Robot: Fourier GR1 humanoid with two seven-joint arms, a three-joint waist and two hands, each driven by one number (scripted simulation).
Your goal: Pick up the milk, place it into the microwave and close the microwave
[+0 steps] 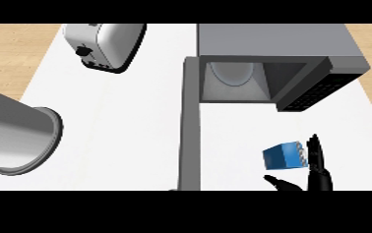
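The milk point(282, 157) is a small blue carton standing on the white counter in front of the microwave. The grey microwave point(276, 43) sits at the back right with its cavity point(234, 82) showing and its door point(190, 124) swung out to the left, edge-on. My right hand point(318, 170) comes in from the lower edge just right of the carton. Its fingers are straight along the carton's right side, and the thumb point(283, 183) stretches out below the carton. I cannot tell whether they touch it. My left hand does not show.
A steel toaster point(103, 44) stands at the back left. A large steel pot point(25, 137) lies at the left edge. The open door divides the counter point(123, 129) into left and right parts.
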